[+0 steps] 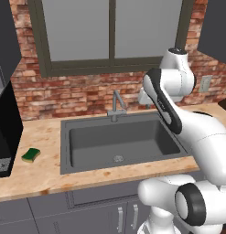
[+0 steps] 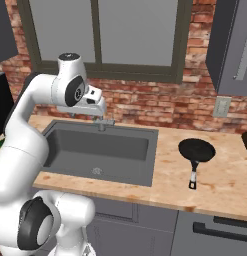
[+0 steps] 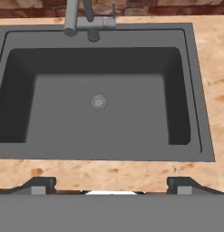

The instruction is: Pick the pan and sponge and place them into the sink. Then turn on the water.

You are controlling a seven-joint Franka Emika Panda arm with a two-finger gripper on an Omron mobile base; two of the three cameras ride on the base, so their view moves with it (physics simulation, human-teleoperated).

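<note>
Hand view first: I'm looking down into the sink [image 3: 109, 118], with its round drain [image 3: 99, 101] near the middle and the faucet [image 3: 72, 20] at the far rim. My gripper [image 3: 111, 185] has its two fingertips [image 3: 41, 185] standing wide apart at the bottom of the view, with nothing between them.

From the left base view, the sponge [image 1: 30, 155] lies flat on the wooden counter [image 1: 41, 137] to the left of the sink [image 1: 87, 167], well apart from the basin and near a black appliance [image 1: 7, 132] (I can't tell what it is).

From the right base view, the pan [image 2: 196, 150] sits on the counter to the right of the sink, handle pointing toward the front edge. The hand [image 2: 95, 102] hangs above the counter's front edge, away from the faucet.
</note>
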